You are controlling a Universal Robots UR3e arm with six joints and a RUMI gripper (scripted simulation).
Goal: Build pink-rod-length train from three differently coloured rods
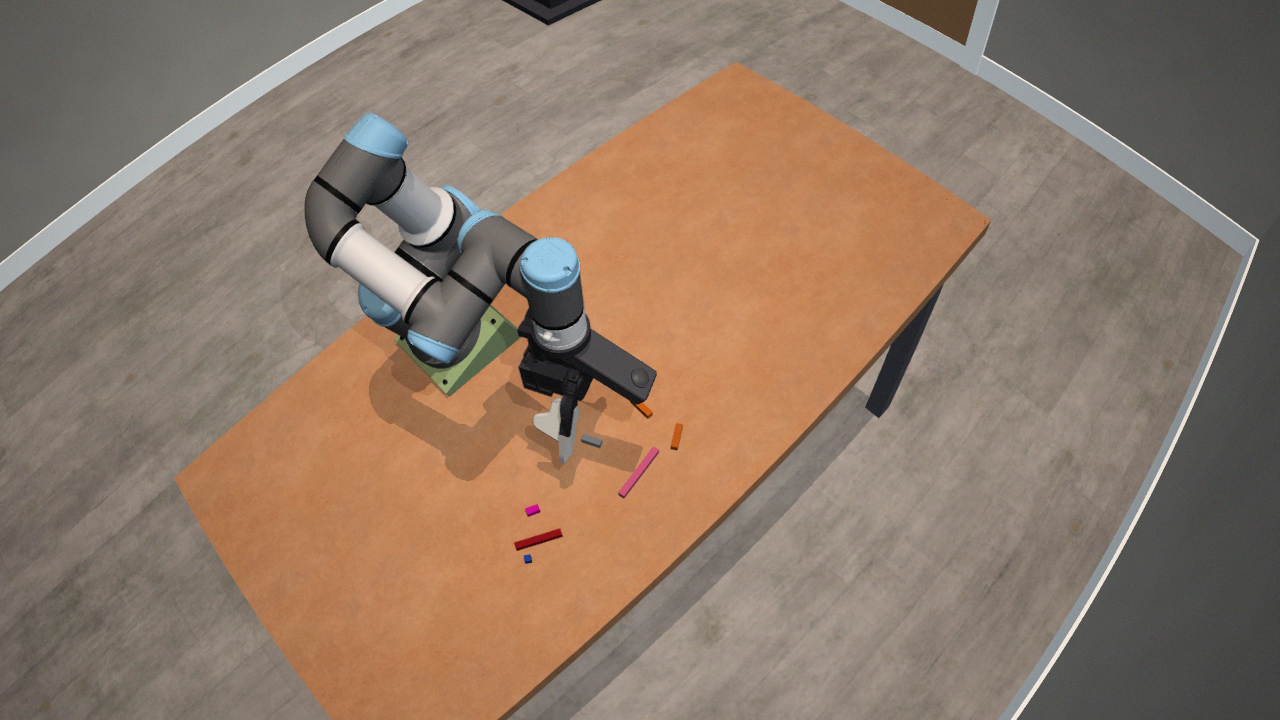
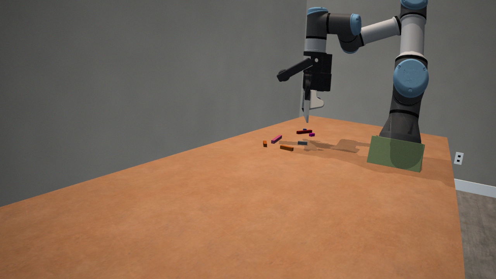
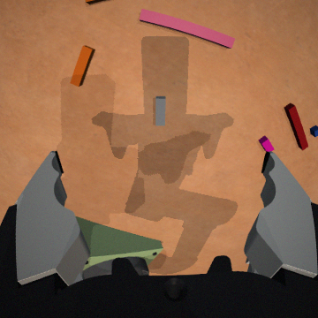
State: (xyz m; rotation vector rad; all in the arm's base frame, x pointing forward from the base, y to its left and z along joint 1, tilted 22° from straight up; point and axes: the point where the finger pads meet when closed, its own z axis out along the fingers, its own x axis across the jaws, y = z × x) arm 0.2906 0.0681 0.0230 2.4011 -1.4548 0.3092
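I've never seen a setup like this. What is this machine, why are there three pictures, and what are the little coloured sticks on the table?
It is one jointed robot arm bolted to a green base plate on a table. At its tip is a gripper, two grey fingers that pinch things.

The three pictures show the same moment: one from above, one from the far end of the table, and one from a camera on the gripper looking down between the fingers.

The sticks are rods whose colours stand for lengths. On the table lie a pink rod, two orange rods, a grey rod, a red rod, a small magenta rod and a tiny blue rod. All lie apart; none are lined up yet.

The gripper is wide open and holds nothing. It hangs above the table with the grey rod just ahead of it.
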